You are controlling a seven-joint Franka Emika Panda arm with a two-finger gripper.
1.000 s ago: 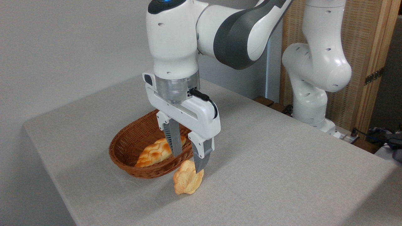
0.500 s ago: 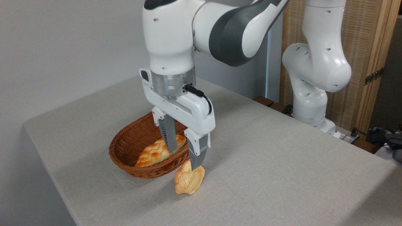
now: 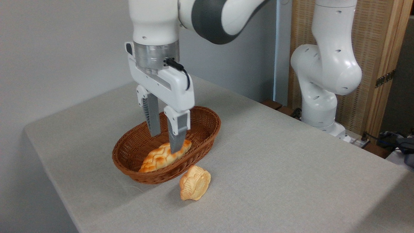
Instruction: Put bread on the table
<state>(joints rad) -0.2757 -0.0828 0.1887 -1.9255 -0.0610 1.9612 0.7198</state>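
Bread (image 3: 195, 183) on table (image 3: 291, 168), at basket's (image 3: 129, 161) 4 o'clock; gripper (image 3: 165, 141) spread, empty, above loaf (image 3: 158, 158). No readable writing.

Arm (image 3: 194, 13) cut off by top edge. Near gripper finger (image 3: 176, 136) hides part of braided loaf (image 3: 161, 157). Table (image 3: 291, 178) cut off at right & near edges.

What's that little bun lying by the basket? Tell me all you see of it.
The bun is small, roundish and pale golden, with shell-like grooves and a lobed edge. It rests tilted on the grey table, just in front of the brown wicker basket, very close to its rim. Nothing grips it.
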